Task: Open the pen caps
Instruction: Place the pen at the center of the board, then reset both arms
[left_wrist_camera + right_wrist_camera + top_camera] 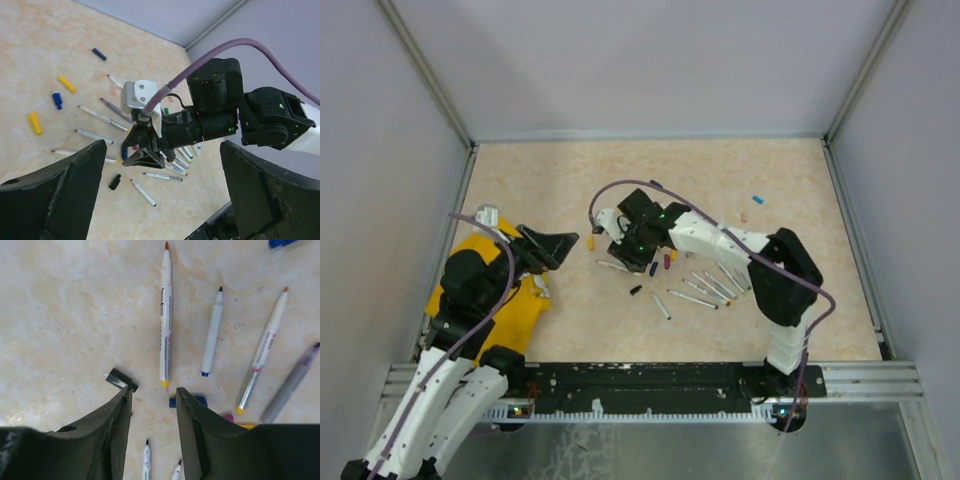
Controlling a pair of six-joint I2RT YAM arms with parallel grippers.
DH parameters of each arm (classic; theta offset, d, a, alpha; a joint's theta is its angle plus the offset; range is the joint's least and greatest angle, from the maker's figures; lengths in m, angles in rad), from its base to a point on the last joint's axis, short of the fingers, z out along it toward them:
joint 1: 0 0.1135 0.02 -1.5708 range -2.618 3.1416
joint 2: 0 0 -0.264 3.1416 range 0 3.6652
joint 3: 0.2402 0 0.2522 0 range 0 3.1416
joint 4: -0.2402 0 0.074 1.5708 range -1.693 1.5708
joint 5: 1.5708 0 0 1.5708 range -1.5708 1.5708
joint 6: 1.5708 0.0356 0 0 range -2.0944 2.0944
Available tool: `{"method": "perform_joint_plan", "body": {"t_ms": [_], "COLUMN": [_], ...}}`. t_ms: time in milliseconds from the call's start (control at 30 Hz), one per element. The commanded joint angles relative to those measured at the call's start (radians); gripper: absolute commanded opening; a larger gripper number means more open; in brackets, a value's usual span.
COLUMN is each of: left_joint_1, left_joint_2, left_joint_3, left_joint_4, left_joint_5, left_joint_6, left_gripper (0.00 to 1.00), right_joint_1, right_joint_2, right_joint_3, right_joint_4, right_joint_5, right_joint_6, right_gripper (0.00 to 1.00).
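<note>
Nearest thing is the metal rail along the table's front edge, with a yellow cloth lying at the near left corner. The table is a beige marbled top, boxed in by plain pale walls on three sides.

The left gripper hangs just past the cloth, fingers spread wide, nothing in them.

Mid-table the pens lie flat in a loose fan, mostly with the long axis on a diagonal from near right to far left. The right gripper sits low over their left end, fingers a little apart, bare table in the gap.

From its wrist view, the orange-tipped pen runs straight away from the fingers, tip pointing away. A black cap lies right at one fingertip, and a blue cap is half hidden by the other.

Farther out, a yellow cap lies between the grippers, and a lone blue cap sits far right.
</note>
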Motion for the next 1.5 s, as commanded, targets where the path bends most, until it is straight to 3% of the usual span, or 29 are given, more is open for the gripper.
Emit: {"method": "perform_joint_plan", "body": {"t_ms": [0,233,400,667,833,1133,1467], "left_joint_1": [0.004,0.005,0.004,-0.015,-0.078,-0.4,-0.435], "left_joint_2": [0.062,0.181,0.245,0.332,0.387,0.506,0.499], "left_joint_3": [0.093,0.259,0.365,0.46,0.515,0.627,0.554], "left_joint_4": [0.075,0.044,0.044,0.045,0.045,0.011,-0.027], "left_joint_5": [0.149,0.231,0.265,0.247,0.179,-0.079,-0.274], "left_joint_6": [-0.01,-0.077,-0.144,-0.174,-0.172,-0.109,0.003], "left_gripper": [1.0,1.0,1.0,1.0,1.0,1.0,1.0], "right_joint_1": [-0.027,-0.199,-0.36,-0.596,-0.691,-0.775,-0.777], "right_joint_2": [-0.208,-0.473,-0.69,-0.865,-0.913,-0.934,-0.955], "right_joint_3": [-0.033,-0.19,-0.312,-0.412,-0.44,-0.454,-0.475], "right_joint_4": [-0.002,0.056,0.132,0.218,0.24,0.237,0.246], "right_joint_5": [-0.077,-0.284,-0.42,-0.583,-0.627,-0.647,-0.666], "right_joint_6": [-0.063,-0.085,-0.059,-0.009,0.006,0.008,0.019], "right_gripper": [0.41,0.42,0.47,0.52,0.53,0.53,0.54]}}
